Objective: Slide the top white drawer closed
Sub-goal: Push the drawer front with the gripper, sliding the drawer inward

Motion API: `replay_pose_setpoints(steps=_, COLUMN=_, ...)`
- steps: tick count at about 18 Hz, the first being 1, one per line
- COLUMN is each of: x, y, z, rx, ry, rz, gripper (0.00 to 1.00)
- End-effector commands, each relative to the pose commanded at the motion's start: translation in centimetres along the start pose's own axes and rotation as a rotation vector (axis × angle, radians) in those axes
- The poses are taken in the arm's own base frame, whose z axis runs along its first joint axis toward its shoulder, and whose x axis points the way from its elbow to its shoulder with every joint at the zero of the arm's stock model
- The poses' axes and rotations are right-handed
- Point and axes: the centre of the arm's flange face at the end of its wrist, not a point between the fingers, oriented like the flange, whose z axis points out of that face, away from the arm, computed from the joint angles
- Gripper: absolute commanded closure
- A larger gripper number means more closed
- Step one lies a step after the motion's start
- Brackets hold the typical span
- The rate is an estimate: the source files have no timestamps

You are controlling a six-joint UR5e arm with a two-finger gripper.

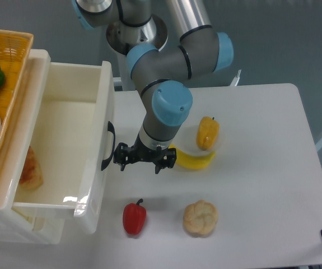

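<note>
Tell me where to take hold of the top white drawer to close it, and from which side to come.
Go for the black curved handle on the front panel of the top white drawer, coming from the table side, where the gripper already sits. The handle bows outward from the glossy panel, leaving a gap for a finger. Pressing flat on the panel beside it would likely close it too.
</note>
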Motion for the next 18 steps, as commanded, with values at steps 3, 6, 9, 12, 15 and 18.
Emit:
replay_pose_setpoints(steps=3, x=0.2, y=0.0, z=-0.2, rx=0.004, ry=0.0, rz=0.004, gripper=0.0)
replay_pose_setpoints(steps=6, x=1.1, y=0.0, z=0.0, rx=0.001, ry=-0.001, rz=0.016, gripper=0.0)
replay_pose_setpoints(steps=9, x=1.4, y=0.0, z=-0.1, rx=0.004, ry=0.0, rz=0.017, gripper=0.0)
replay_pose_setpoints(steps=12, x=1.6, y=0.0, z=0.1, rx=-0.002, ry=-0.003, rz=0.018, gripper=0.0)
replay_pose_setpoints(steps=15, x=2.1, y=-0.1, z=0.2, rx=-0.005, ry=-0.005, rz=0.027, gripper=0.0)
replay_pose_setpoints(steps=18, x=2.7, y=-0.1, z=0.3, rx=-0.006, ry=-0.007, rz=0.033, gripper=0.0)
